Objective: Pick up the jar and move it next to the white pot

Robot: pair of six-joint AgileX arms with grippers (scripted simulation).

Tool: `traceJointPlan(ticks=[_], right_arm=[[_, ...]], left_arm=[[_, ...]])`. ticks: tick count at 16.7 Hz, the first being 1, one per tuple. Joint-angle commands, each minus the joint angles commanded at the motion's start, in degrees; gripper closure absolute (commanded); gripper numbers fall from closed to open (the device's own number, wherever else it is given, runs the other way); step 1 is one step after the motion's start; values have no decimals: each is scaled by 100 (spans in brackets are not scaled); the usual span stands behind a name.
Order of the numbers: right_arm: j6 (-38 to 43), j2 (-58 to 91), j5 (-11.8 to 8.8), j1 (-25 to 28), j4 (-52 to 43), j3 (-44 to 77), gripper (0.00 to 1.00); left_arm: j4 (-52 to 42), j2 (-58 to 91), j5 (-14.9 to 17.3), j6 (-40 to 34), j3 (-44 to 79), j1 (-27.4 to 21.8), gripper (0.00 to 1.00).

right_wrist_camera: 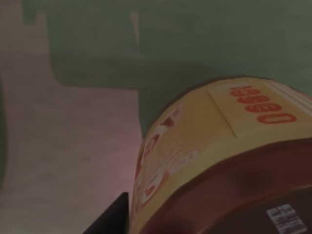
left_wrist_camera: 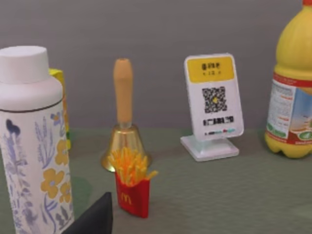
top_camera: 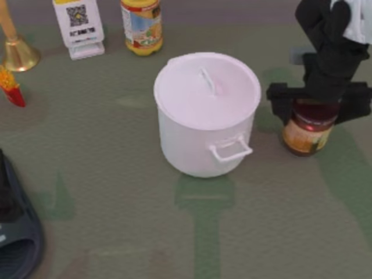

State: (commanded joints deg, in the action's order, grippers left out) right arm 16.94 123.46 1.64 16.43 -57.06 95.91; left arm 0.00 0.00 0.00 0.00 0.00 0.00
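Note:
The jar [top_camera: 306,131] is small and dark brown with a tan-orange label. It is upright just right of the white pot [top_camera: 204,116], a narrow gap apart. The pot is large, with a flat lid and a loop handle facing the front. My right gripper [top_camera: 317,100] comes down from above and is shut on the jar's top, hiding the lid. In the right wrist view the jar [right_wrist_camera: 219,161] fills the picture, with one dark finger [right_wrist_camera: 113,217] against its label. Whether the jar rests on the table I cannot tell. My left arm [top_camera: 14,232] is parked at the lower left, its gripper open.
Along the back stand a yellow bottle [top_camera: 142,24], a QR sign [top_camera: 79,26], a brass bell [top_camera: 17,49] and a red fries box [top_camera: 11,87]. The left wrist view also shows a white flowered bottle [left_wrist_camera: 31,141]. Greenish shadows lie in front of the pot.

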Motion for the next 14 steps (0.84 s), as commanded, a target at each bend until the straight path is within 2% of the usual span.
traceJointPlan(ticks=[8, 14], right_arm=[[0, 0, 0, 0, 0, 0, 2], [0, 0, 0, 0, 0, 0, 0]], left_arm=[[0, 0, 0, 0, 0, 0, 0], [0, 0, 0, 0, 0, 0, 0]])
